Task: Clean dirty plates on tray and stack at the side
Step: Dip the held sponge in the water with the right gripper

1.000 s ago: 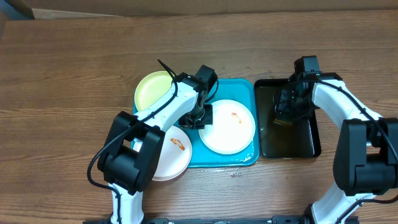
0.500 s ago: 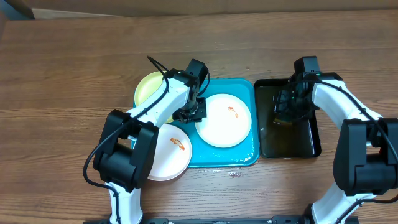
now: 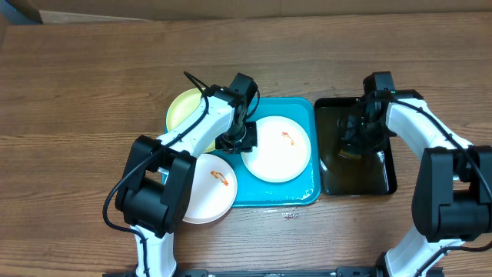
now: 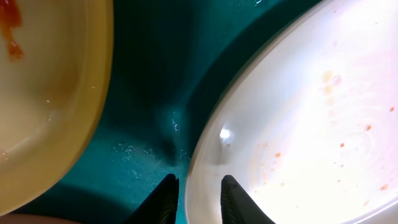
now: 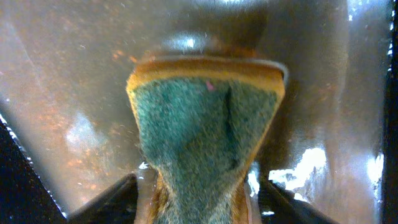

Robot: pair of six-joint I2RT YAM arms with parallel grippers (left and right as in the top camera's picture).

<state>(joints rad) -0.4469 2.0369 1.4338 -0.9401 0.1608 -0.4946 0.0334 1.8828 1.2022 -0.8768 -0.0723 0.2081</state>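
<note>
Brown wooden table [image 3: 92, 92] lay under everything. At the tray's [image 3: 304, 196] back-left corner sat the pale yellow plate [image 3: 184, 108], and a smeared white plate [image 3: 211, 188] overhung the tray's front-left corner. The left claw [image 3: 238, 141] hung over the tray's left half, its jaws a little apart astride the rim of the middle plate [image 3: 280, 154], which lay inside the tray. Right of the tray, over the black tray [image 3: 369, 181], the right claw [image 3: 355, 142] pinched a sponge [image 5: 205, 118].

Wiping seemed to be the step in hand. It would go best with the sponge lifted clear of the black tray's wall and brought scrub-face down onto the red smear, while the left claw steadied that rim against sliding.

Only the overhead view gave the layout. Only the left wrist view showed the narrow gap between the jaws, faint orange specks and water drops. Only the right wrist view showed the sponge squeezed narrow.
</note>
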